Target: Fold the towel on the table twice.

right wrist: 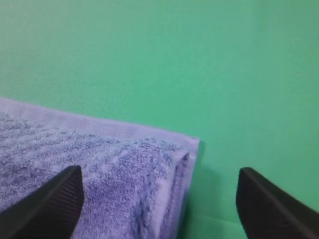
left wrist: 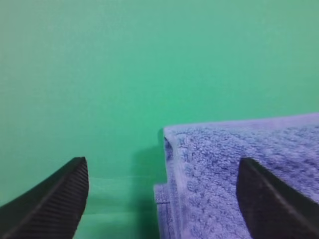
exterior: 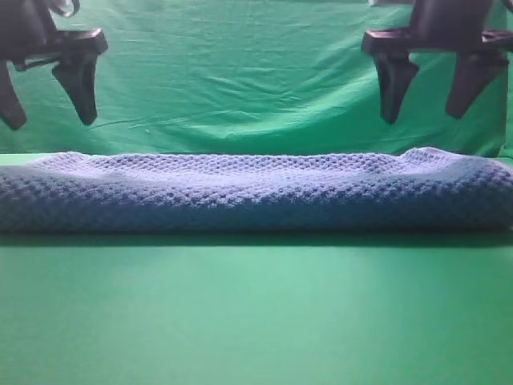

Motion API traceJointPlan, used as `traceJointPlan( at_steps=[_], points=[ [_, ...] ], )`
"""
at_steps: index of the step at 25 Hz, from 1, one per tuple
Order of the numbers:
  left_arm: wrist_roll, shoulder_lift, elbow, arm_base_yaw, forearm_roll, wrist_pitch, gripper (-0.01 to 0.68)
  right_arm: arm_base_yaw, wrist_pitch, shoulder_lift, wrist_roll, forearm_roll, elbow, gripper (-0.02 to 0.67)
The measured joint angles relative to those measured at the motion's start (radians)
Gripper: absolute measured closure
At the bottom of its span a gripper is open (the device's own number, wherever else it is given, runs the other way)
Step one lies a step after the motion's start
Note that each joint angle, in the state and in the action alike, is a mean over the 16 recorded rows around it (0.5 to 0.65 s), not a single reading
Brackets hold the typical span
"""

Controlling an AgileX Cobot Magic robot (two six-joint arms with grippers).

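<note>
The blue-grey waffle-weave towel [exterior: 256, 192] lies folded in a long band across the green table [exterior: 256, 313], from the left edge of the high view to the right edge. My left gripper [exterior: 48, 112] hangs open and empty above the towel's left end. My right gripper [exterior: 426, 103] hangs open and empty above its right end. In the left wrist view the towel's stacked corner [left wrist: 234, 169] lies below my open left gripper [left wrist: 164, 199]. In the right wrist view the other layered corner [right wrist: 99, 169] lies below my open right gripper [right wrist: 159, 204].
A wrinkled green backdrop cloth [exterior: 240, 72] hangs behind the table. Bare green tabletop stretches in front of the towel and beyond both of its ends [left wrist: 99, 74] [right wrist: 249, 74].
</note>
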Motion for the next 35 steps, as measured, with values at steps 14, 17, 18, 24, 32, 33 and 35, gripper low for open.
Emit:
traceJointPlan(
  at_steps=[14,17,18,24,32,33,35],
  points=[
    [-0.012,-0.425,-0.029,0.0,0.0,0.304,0.439,0.0,0.318,-0.38,0.051,-0.012,-0.069,0.492],
    [0.02,-0.521,-0.03,0.0,-0.04,0.364,0.545,0.0,0.366,-0.473,0.042,0.009,-0.068,0.582],
    [0.034,-0.552,-0.03,0.0,-0.056,0.382,0.576,0.0,0.38,-0.504,0.037,0.017,-0.066,0.604],
    [0.127,-0.75,-0.03,0.0,-0.145,0.461,0.67,0.0,0.42,-0.712,0.005,0.076,-0.019,0.649],
    [0.214,-1.021,-0.024,0.0,-0.212,0.52,0.673,0.0,0.36,-1.033,-0.051,0.137,0.159,0.649],
    [0.218,-1.054,-0.017,0.0,-0.214,0.526,0.673,0.0,0.346,-1.074,-0.057,0.14,0.19,0.649],
    [0.222,-1.12,0.003,0.0,-0.217,0.535,0.673,0.0,0.316,-1.154,-0.068,0.144,0.253,0.649]
  ],
)
